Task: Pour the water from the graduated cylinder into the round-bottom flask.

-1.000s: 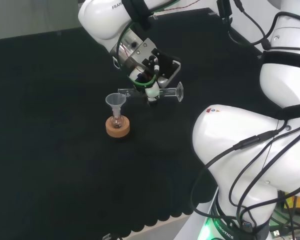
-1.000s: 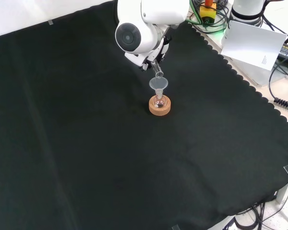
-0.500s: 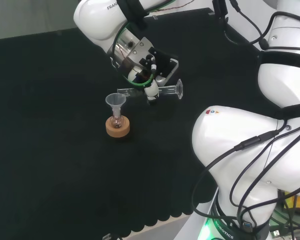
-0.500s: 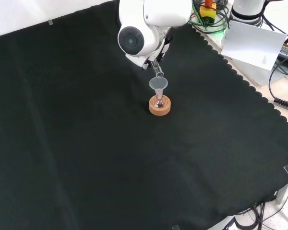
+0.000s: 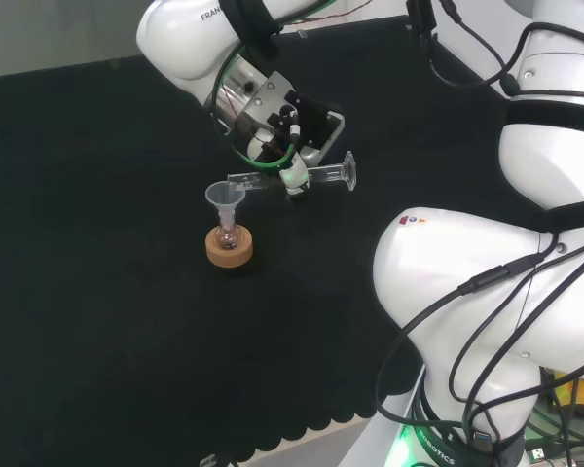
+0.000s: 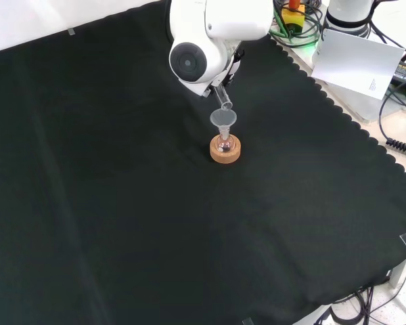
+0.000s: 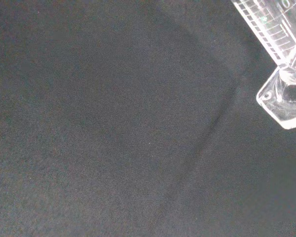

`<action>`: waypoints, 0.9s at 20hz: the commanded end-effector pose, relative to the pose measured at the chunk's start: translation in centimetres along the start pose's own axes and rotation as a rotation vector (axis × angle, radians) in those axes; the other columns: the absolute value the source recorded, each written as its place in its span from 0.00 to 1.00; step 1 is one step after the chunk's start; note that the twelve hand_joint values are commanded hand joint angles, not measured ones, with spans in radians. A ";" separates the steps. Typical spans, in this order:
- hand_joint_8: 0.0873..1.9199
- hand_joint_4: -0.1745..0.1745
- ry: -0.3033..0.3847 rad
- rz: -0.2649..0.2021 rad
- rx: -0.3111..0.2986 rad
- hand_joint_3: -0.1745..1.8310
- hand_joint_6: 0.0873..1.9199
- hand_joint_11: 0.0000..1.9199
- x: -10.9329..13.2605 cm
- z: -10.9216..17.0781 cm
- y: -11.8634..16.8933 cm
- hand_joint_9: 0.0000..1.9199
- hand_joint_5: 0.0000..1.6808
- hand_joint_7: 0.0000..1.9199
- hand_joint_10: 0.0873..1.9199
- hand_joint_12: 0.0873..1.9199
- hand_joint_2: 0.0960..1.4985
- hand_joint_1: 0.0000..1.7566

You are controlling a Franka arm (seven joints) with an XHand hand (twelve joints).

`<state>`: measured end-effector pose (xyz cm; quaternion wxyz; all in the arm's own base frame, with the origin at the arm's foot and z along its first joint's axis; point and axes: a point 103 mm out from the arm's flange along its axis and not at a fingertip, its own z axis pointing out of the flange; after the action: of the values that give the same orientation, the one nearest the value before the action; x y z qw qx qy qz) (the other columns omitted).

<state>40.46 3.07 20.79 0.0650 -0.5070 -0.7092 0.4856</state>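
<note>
I see the hand [image 5: 290, 146] clamped round the graduated cylinder [image 5: 311, 177] — long axis near horizontal, mouth just over the funnel [image 5: 225, 196] in the round-bottom flask [image 5: 228, 234] on its cork ring [image 5: 229, 249].

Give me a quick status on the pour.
Hand shut on cylinder, lying nearly level. Mouth over funnel in flask on cork ring. Nothing in the way.

A round-bottom flask [image 5: 229, 236] is sitting in a cork ring [image 5: 229, 247] near the middle of the counter [image 6: 122, 223], with a funnel [image 5: 225, 197] standing in its neck. In the head view, the hand [image 5: 290, 165] is holding a graduated cylinder [image 5: 311, 176] lying almost level just right of the funnel, its mouth reaching over the funnel's rim.
</note>
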 end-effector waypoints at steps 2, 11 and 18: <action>0.17 0.08 -0.013 0.012 0.023 0.08 0.56 0.64 0.2 -0.1 0.0 0.77 0.55 0.64 0.00 0.36 0.76 0.64; 0.16 0.08 -0.021 0.024 0.042 0.08 0.56 0.64 0.1 -0.4 -0.1 0.77 0.55 0.64 0.00 0.36 0.76 0.64; 0.16 0.08 -0.019 0.025 0.045 0.08 0.56 0.64 0.0 -0.6 -0.3 0.77 0.55 0.64 0.00 0.36 0.76 0.64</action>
<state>40.57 3.42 21.25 0.0629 -0.5091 -0.6940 0.5051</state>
